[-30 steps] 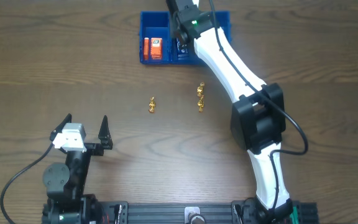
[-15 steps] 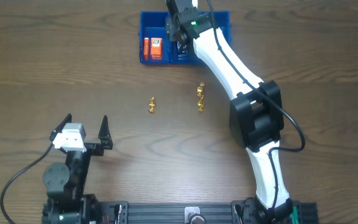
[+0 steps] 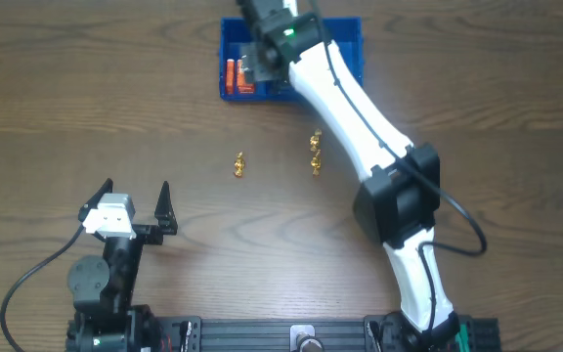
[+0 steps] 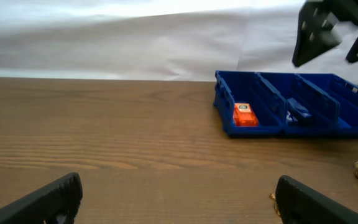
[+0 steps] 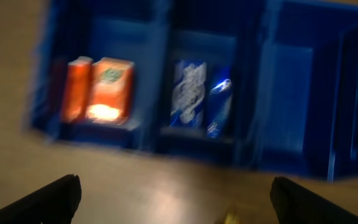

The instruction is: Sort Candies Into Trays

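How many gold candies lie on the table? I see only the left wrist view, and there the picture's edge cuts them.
Observer: Three gold candies lie on the table: one alone, two close together nearer the right arm.
Operator: Please tell me, is the compartment farthest from the orange candies holding something?
Observer: No; in the right wrist view that compartment of the blue tray is bare.
Operator: And does the right hand carry a candy?
Observer: No; it hangs lifted near the tray, fingers open, nothing between them.
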`<state>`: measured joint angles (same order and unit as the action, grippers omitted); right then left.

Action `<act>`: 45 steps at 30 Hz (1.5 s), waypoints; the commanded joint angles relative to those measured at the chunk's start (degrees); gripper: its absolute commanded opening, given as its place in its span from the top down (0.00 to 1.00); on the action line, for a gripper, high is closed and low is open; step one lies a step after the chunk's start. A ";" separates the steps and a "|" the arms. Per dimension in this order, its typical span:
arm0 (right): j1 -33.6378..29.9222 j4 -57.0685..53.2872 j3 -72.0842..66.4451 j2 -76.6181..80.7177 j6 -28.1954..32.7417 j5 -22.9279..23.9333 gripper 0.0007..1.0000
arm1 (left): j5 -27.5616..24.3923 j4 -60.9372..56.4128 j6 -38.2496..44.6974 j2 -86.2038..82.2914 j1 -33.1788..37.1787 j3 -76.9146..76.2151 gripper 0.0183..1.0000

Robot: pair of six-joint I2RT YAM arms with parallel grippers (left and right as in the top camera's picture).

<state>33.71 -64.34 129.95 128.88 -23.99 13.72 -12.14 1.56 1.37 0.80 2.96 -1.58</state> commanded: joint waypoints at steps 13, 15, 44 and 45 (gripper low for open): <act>11.74 7.82 -24.83 -0.76 -16.74 -10.01 0.00 | -1.31 1.62 0.37 -0.37 0.02 1.29 0.00; 12.20 9.40 -26.38 -0.76 -16.76 -9.99 0.00 | -1.31 1.62 0.37 -0.37 0.02 1.29 0.00; 12.68 12.39 -27.15 3.17 -22.49 -7.34 0.64 | -1.31 1.62 0.37 -0.37 0.02 1.29 0.00; 12.68 12.41 -27.15 3.17 -22.51 -7.34 0.68 | -1.31 1.62 0.37 -0.37 0.02 1.29 0.00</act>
<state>46.26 -51.83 102.98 131.52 -45.95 4.97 -12.14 1.56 1.37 0.80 2.94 -1.58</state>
